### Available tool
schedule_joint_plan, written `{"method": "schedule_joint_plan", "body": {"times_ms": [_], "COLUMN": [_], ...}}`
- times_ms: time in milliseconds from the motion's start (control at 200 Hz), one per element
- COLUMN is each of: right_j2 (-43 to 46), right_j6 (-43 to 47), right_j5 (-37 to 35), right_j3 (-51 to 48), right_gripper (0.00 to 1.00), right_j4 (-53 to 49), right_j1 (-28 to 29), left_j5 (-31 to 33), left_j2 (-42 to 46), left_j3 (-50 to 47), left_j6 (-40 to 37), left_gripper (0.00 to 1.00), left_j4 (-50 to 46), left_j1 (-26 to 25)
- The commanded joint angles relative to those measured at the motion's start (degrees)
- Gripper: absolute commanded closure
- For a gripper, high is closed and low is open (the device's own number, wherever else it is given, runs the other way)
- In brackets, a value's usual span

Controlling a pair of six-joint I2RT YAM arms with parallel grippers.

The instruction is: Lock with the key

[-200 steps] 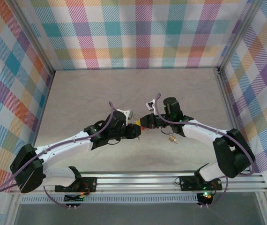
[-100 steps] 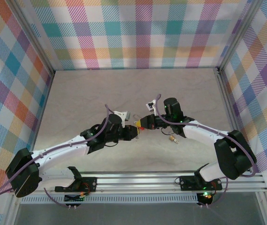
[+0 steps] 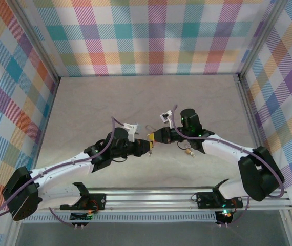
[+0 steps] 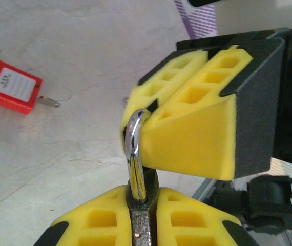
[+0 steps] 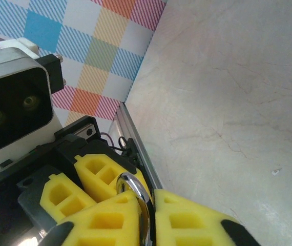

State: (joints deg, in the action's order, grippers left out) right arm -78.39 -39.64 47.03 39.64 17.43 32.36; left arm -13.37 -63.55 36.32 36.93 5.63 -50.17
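My left gripper point(image 4: 143, 197) is shut on the dark metal head of the key point(image 4: 142, 225), its yellow pads pressed to both flat sides. A silver split ring point(image 4: 134, 154) runs through the hole in the key's head and up into my right gripper point(image 4: 187, 123). In the right wrist view the right gripper point(image 5: 148, 205) is shut on that ring point(image 5: 136, 187), and the left gripper's pads point(image 5: 92, 174) sit just behind it. Seen from above, the left gripper point(image 3: 147, 147) and the right gripper point(image 3: 154, 137) meet tip to tip mid-table. A small brass-coloured lock-like object point(image 3: 189, 152) lies under the right forearm.
A red block with a white label point(image 4: 10, 86), metal bits at both ends, lies on the pale marbled tabletop point(image 3: 95, 107). Checked walls point(image 3: 151, 36) close in the back and both sides. An aluminium rail point(image 3: 187, 197) runs along the near edge.
The left jaws have closed on the key's head. The left forearm has swung lower and both gripper tips have shifted slightly towards the near edge.
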Motion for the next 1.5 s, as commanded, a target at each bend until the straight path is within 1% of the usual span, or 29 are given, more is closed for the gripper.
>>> {"method": "schedule_joint_plan", "body": {"times_ms": [0, 65, 165, 265, 330, 400, 505, 605, 680, 795, 835, 885, 1000, 1110, 1270, 1335, 1450, 1495], "right_j2": [1.6, 2.38, 3.93, 6.0, 7.45, 8.87, 10.62, 11.94, 12.71, 13.54, 13.82, 14.2, 15.01, 15.28, 15.65, 17.0, 19.72, 20.02], "right_j6": [1.09, 1.14, 1.36, 2.33, 3.08, 3.86, 4.59, 4.58, 4.43, 3.61, 3.05, 1.98, 1.16, 2.26, 4.01, 4.48, 8.45, 8.43], "right_j5": [-2.89, -2.97, -3.15, -4.41, -5.2, -5.97, -6.24, -6.07, -5.38, -3.12, -2.58, -1.83, -0.77, 0.07, 1.56, 0.57, -0.75, -0.19], "right_j3": [-0.83, -1.14, -1.66, -2.21, -2.49, -2.69, -3.14, -4.08, -5.02, -6.48, -7.67, -9.19, -11.81, -12.27, -11.45, -11.99, -12.25, -12.28], "right_gripper": [0.83, 0.8, 0.75, 0.69, 0.65, 0.63, 0.58, 0.51, 0.46, 0.38, 0.35, 0.3, 0.23, 0.18, 0.18, 0.18, 0.17, 0.17], "right_j4": [3.05, 3.55, 3.86, 2.82, 2.04, 1.21, 0.97, 2.6, 4.52, 8.7, 11.68, 15.85, 23.69, 25.38, 24.56, 24.11, 20.88, 21.21], "right_j1": [0.16, 0.18, 0.16, 0.13, 0.12, -0.02, -0.15, -0.17, -0.14, -0.09, -0.13, -0.02, 0.72, 2.49, 4.99, 5.67, 5.87, 5.86], "left_j5": [-9.49, -10.44, -9.64, -11.41, -10.4, -7.53, -8.24, -14.26, -24.3, -34.24, -36.95, -42.01, -45.34, -46.4, -45.96, -45.1, -44.91, -44.03], "left_j2": [1.67, 1.5, 1.82, 2.6, 3.67, 5.33, 7.11, 6.26, 4.9, 0.97, -0.26, -1.54, -2.88, -3.68, -3.52, -2.62, -0.74, -0.24], "left_j3": [0.44, 1.17, 3.66, 5.27, 5.97, 7.72, 10.94, 14.52, 16.41, 19.14, 19.49, 19.73, 20.34, 21.05, 20.42, 18.88, 19.12, 18.4], "left_j6": [-5.19, -6.62, -9.62, -11.99, -14.21, -18.25, -23.24, -28.23, -32.35, -37.55, -37.76, -37.35, -36.85, -36.1, -33.15, -31.52, -31.03, -30.59], "left_gripper": [1.0, 1.0, 1.0, 1.0, 1.0, 1.0, 1.0, 1.0, 1.0, 1.0, 1.0, 1.0, 1.0, 1.0, 1.0, 1.0, 1.0, 1.0], "left_j4": [3.27, 0.82, -5.92, -10.04, -12.74, -18.17, -25.48, -31.06, -34.11, -39.83, -39.68, -38.19, -36.72, -35.52, -31.75, -29.56, -30.01, -29.13], "left_j1": [-1.16, -1.07, -0.83, -0.1, 0.4, 0.84, 1.85, 3.11, 4.7, 6.74, 6.8, 6.76, 6.77, 6.86, 8.03, 8.66, 10.44, 10.55]}}
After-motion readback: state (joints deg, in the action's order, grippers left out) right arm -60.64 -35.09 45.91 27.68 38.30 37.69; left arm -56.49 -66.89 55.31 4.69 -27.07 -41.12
